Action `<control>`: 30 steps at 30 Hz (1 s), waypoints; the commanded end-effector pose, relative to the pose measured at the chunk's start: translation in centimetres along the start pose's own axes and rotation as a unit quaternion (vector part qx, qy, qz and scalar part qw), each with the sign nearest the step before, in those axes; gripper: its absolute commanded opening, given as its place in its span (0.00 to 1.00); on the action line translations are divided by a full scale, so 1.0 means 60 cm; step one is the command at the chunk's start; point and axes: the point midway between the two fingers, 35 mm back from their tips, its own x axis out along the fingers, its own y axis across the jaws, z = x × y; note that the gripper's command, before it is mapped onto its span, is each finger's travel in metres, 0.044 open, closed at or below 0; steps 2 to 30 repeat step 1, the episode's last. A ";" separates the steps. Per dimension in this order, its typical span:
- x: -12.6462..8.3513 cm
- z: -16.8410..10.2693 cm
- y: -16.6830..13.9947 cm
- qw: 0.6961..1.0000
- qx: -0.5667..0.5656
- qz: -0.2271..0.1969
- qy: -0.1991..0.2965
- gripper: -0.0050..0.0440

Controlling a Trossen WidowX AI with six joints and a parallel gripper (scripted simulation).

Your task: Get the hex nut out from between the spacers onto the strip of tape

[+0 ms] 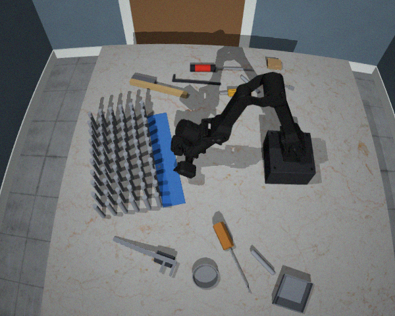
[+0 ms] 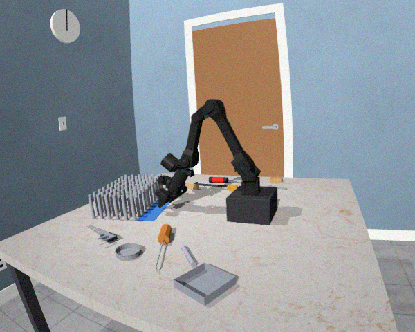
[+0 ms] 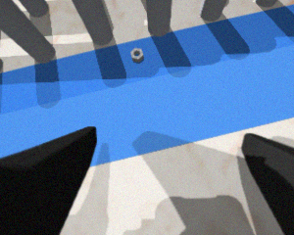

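The small grey hex nut (image 3: 135, 57) lies on the blue strip of tape (image 3: 152, 98), near the strip's edge on the spacer side, with blue all around it. In the top view it shows as a tiny dot (image 1: 159, 166) on the tape (image 1: 165, 159). The grey standing spacers (image 1: 121, 156) stand in a dense grid just left of the strip, all upright. My gripper (image 1: 184, 168) hovers low over the strip's right edge, tilted toward the nut, open and empty; its fingers frame the wrist view. The hook pick (image 1: 224, 236) with the orange-brown handle lies on the table nearer the front.
A caliper (image 1: 150, 253), a metal ring (image 1: 205, 272), a short grey rod (image 1: 262, 260) and a grey tray (image 1: 292, 288) lie at the front. A brush (image 1: 158, 86), a red-handled tool (image 1: 203, 67) and small parts lie at the back. The arm's base (image 1: 289, 157) stands right of the strip.
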 end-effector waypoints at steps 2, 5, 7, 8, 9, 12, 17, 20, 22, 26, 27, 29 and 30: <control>-0.004 0.022 0.000 1.000 0.001 0.002 -0.018 0.92; -0.004 0.022 0.000 1.000 0.001 0.002 -0.018 0.92; -0.004 0.022 0.000 1.000 0.001 0.002 -0.018 0.92; -0.004 0.022 0.000 1.000 0.001 0.002 -0.018 0.92; -0.004 0.022 0.000 1.000 0.001 0.002 -0.018 0.92; -0.004 0.022 0.000 1.000 0.001 0.002 -0.018 0.92; -0.004 0.022 0.000 1.000 0.001 0.002 -0.018 0.92; -0.004 0.022 0.000 1.000 0.001 0.002 -0.018 0.92; -0.004 0.022 0.000 1.000 0.001 0.002 -0.018 0.92; -0.004 0.022 0.000 1.000 0.001 0.002 -0.018 0.92; -0.004 0.022 0.000 1.000 0.001 0.002 -0.018 0.92; -0.004 0.022 0.000 1.000 0.001 0.002 -0.018 0.92; -0.004 0.022 0.000 1.000 0.001 0.002 -0.018 0.92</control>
